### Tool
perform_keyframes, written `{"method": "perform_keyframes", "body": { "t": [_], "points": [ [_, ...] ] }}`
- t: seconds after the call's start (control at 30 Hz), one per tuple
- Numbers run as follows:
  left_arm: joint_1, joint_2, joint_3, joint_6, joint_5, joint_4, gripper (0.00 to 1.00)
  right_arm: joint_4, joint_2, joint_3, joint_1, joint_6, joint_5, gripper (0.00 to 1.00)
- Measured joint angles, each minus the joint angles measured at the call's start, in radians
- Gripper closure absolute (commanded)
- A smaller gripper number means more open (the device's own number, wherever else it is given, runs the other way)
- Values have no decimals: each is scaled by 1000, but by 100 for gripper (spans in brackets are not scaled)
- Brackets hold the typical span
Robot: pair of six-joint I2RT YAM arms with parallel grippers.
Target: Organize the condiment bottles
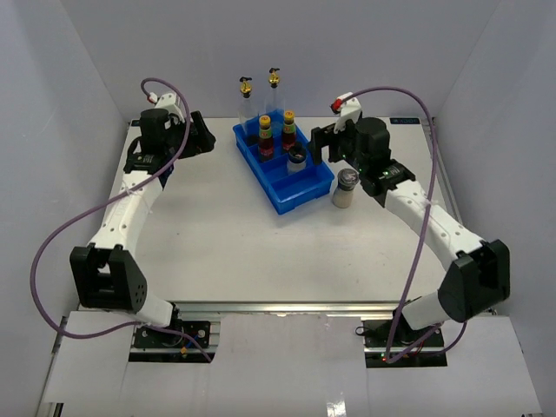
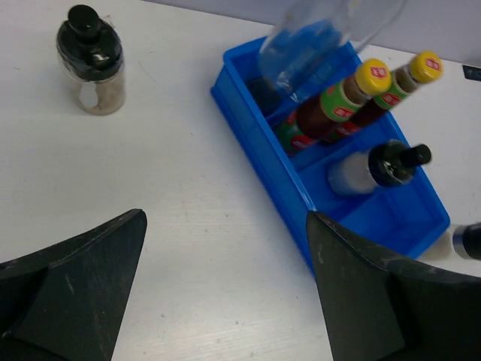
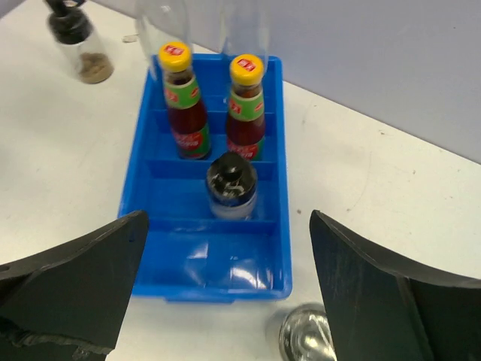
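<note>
A white surface [image 1: 226, 234] carries everything. Two arms reach over it from the near edge. The left arm [image 1: 130, 208] stretches to the far left. Its left tool [image 2: 225, 216] sits just left of the tray's far end, fingers spread wide with nothing between them. The right arm [image 1: 434, 226] bends in from the right, and the right tool [image 3: 228, 218] sits just right of the tray's middle — it too gapes wide and holds nothing.

The blue tray [image 3: 203, 263], divided into compartments, lies slantwise at the middle-far part of the surface, with its far end to the left and its near end to the right. Two tall clear bottles [image 1: 246, 109] [image 1: 275, 100] with gold-black spouts stand upright side by side at its far end. Whether they stand inside the far wall or just behind it is hard to tell.

Just near of them, two dark red sauce bottles [image 3: 184, 109] [image 3: 246, 109] with yellow caps stand upright side by side inside the tray. In the next compartment toward the near end stands a black-capped jar [image 3: 229, 188], alone.

Two more stand on the surface outside the tray. A silvery-topped jar [image 1: 346, 188] stands upright just beside the tray's near-right side, near the right tool. A second black-capped jar [image 2: 92, 64], with pale grains inside, stands left of the tray's far end and well apart from it — only the wrist views show it.
</note>
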Motion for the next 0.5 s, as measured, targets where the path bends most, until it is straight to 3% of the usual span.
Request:
{"method": "perform_keyframes", "body": {
  "t": [0.3, 0.5],
  "points": [
    [38, 344, 261, 55, -44, -32, 2, -44, -389, -326, 3, 45, -164, 7],
    [55, 556, 460, 97, -126, -65, 2, -64, -417, -337, 3, 56, -176, 6]
  ]
}}
